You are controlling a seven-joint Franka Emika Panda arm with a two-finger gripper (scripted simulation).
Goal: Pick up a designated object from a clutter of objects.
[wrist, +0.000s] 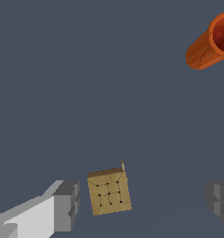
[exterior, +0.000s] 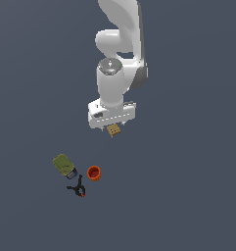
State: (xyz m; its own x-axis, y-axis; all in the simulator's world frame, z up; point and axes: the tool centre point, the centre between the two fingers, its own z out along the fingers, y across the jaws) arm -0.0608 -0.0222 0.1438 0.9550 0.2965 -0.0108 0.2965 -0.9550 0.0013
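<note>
The designated object, a small tan block (exterior: 114,130) (wrist: 109,191) with dark dots on its face, lies on the dark floor directly under my hand. My gripper (exterior: 114,132) (wrist: 143,202) is open, its two grey fingertips (wrist: 67,204) standing wide apart on either side of the block without touching it. The rest of the clutter of objects lies apart toward the exterior view's lower left: an olive-green can (exterior: 63,165), a small orange cup (exterior: 94,172) (wrist: 211,42) and a black clamp with red tips (exterior: 78,188).
The white arm (exterior: 120,54) rises above the block in the exterior view and leaves it in full view. Dark grey floor (exterior: 188,186) surrounds everything.
</note>
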